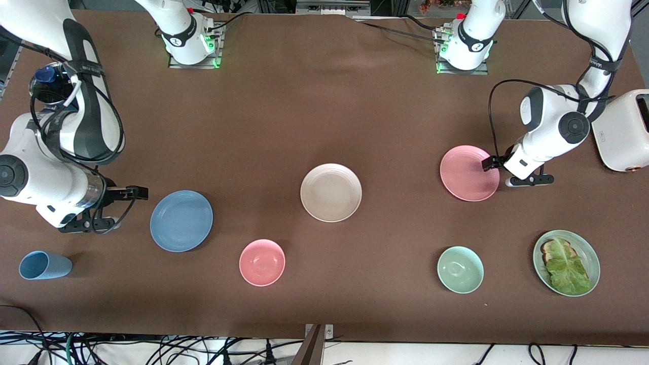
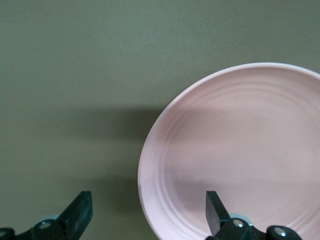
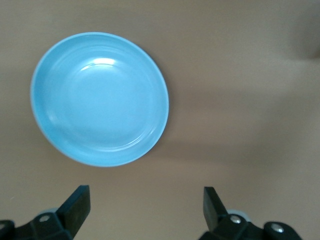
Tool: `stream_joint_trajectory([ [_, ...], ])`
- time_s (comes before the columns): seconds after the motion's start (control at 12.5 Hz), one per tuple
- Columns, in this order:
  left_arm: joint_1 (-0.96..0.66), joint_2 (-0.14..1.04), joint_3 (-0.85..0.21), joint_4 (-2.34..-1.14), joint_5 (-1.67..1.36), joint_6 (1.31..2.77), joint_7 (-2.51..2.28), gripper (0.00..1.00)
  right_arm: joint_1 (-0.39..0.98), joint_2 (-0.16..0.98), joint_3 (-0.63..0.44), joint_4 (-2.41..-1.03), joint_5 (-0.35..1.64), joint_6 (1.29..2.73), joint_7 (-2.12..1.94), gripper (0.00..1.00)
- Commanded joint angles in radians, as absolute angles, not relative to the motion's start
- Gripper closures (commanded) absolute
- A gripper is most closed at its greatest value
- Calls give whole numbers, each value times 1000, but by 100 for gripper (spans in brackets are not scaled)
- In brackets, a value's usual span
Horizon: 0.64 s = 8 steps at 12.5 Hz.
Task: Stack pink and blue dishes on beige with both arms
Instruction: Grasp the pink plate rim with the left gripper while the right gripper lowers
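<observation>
Brown table cloth [image 1: 324,101]. Pale pink plate [image 1: 468,174] with faint concentric rings; dusty blue plate [image 1: 181,221], plain; cream-beige plate [image 1: 330,192], ridged near the rim. Deeper pink bowl [image 1: 261,262], mint green bowl [image 1: 460,269], light blue cup [image 1: 44,265]. Pale green plate [image 1: 588,253] under green lettuce [image 1: 565,266]. White toaster [image 1: 621,132]. Black left gripper [image 1: 491,162] and right gripper [image 1: 133,192].

A robotics lab set up as a mock kitchen is shown. Two white robot arms [image 1: 552,126] are bolted on metal base plates [image 1: 193,60] at the 12 o'clock edge of a table [image 1: 324,101] covered in brown cloth. Loose cables [image 1: 152,350] are bundled along the 6 o'clock edge. Kitchen props are laid out: a white toaster [image 1: 626,132] at 3 o'clock, and a green plate [image 1: 588,253] of toast and lettuce at 4 o'clock.
</observation>
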<state>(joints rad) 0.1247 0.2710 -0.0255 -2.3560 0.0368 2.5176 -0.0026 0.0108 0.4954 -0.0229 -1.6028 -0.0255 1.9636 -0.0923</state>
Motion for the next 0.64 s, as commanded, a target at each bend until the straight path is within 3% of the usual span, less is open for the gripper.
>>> stream_joint_trajectory([
  [0.0, 158, 297, -29, -2364, 54, 2553, 63, 3, -5, 502, -14, -1664, -32, 2072, -107, 0],
  [0.32, 160, 337, -29, -2352, 54, 2553, 67, 30, -11, 537, -14, -1741, -29, 2238, -107, 0],
  [0.4, 160, 345, -29, -2342, 52, 2554, 67, 46, -11, 551, -14, -1746, -29, 2265, -107, 0],
  [0.56, 158, 347, -29, -2336, 51, 2551, 57, 97, -23, 580, -14, -1746, -31, 2301, -107, 0],
])
